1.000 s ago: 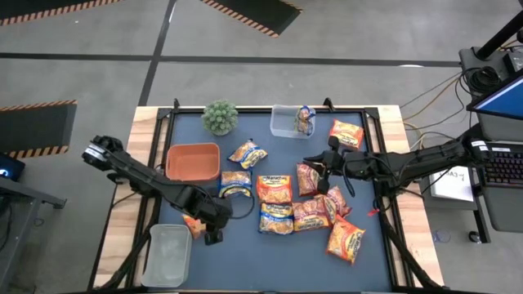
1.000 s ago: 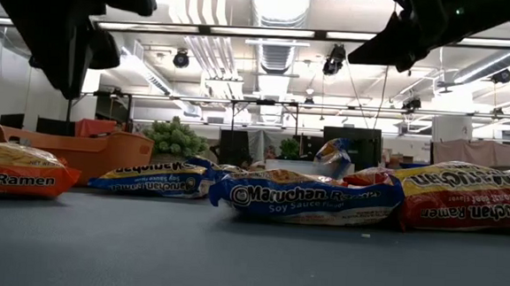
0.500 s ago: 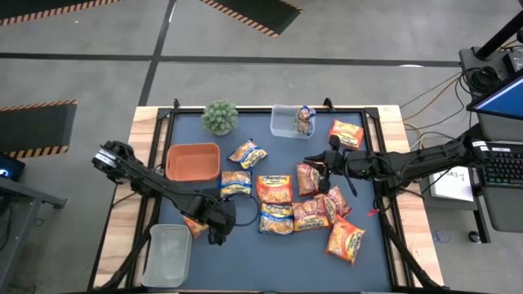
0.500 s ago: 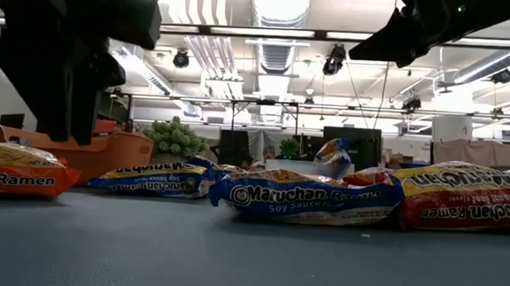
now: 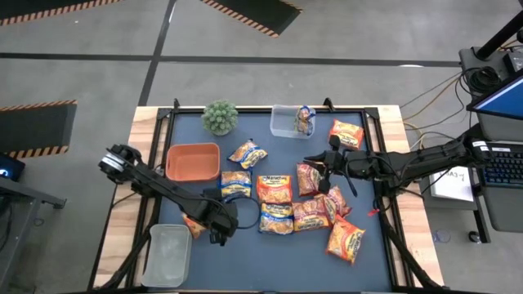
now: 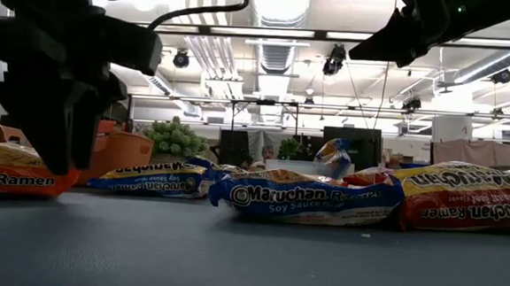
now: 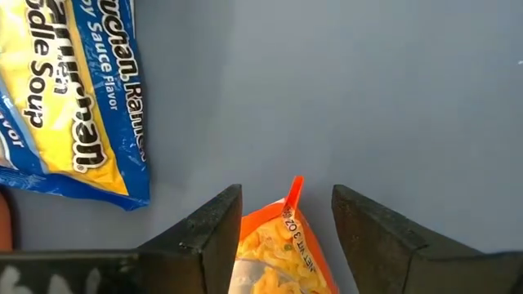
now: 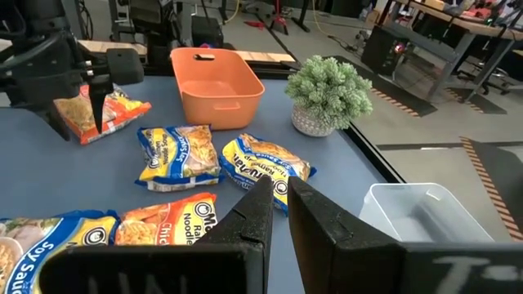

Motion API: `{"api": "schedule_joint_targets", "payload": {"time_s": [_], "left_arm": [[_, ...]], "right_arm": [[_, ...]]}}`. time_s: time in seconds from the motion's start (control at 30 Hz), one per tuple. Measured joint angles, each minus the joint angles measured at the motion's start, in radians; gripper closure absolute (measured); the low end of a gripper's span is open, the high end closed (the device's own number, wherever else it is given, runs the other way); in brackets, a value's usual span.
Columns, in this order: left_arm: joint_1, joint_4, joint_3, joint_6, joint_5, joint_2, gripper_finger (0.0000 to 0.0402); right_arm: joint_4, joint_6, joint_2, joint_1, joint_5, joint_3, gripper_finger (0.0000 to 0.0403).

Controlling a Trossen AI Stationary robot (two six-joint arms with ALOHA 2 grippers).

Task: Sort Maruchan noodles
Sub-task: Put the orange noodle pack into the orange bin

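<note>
Several Maruchan noodle packets lie flat on the blue mat: blue-and-yellow ones (image 5: 235, 183), orange ones (image 5: 275, 189) and dark red ones (image 5: 309, 178). One orange packet (image 5: 194, 224) lies apart at the near left. My left gripper (image 7: 286, 196) points down over it, open, its fingers (image 7: 214, 229) on either side of the packet's corner (image 7: 282, 245); whether they touch it I cannot tell. In the right wrist view that gripper (image 8: 82, 102) stands over the same packet (image 8: 110, 113). My right gripper (image 8: 278, 204) hangs shut above the middle packets (image 5: 315, 163).
An orange tray (image 5: 193, 162) and a small plant (image 5: 220, 116) stand at the far left. A clear tub (image 5: 167, 253) sits at the near left corner. Another tub (image 5: 283, 122) at the far edge has a packet (image 5: 306, 119) leaning in it. Bare mat lies along the near edge.
My left gripper has come down toward the orange packet at the near left and now stands close over the mat. The packets and my right gripper have stayed where they were.
</note>
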Motion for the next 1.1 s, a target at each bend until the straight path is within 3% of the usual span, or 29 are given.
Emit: {"api": "schedule_joint_targets", "payload": {"time_s": [0.37, 0.67, 0.9, 1.1], "left_arm": [[-0.003, 0.01, -0.033, -0.008, 0.0, 0.008, 0.0279], [-0.003, 0.043, -0.034, 0.008, 0.019, 0.008, 0.0392], [-0.003, 0.139, -0.034, 0.02, 0.019, 0.008, 0.04], [-0.002, 0.409, -0.027, 0.14, 0.019, 0.007, 0.0401]], "right_arm": [[0.0, -0.01, 0.0, 0.0, 0.0, 0.0, 0.0371], [0.0, -0.009, 0.0, 0.0, 0.002, 0.0, 0.0371], [0.0, -0.008, 0.0, 0.0, 0.002, 0.0, 0.0371], [0.0, -0.008, 0.0, 0.0, 0.002, 0.0, 0.0371]]}}
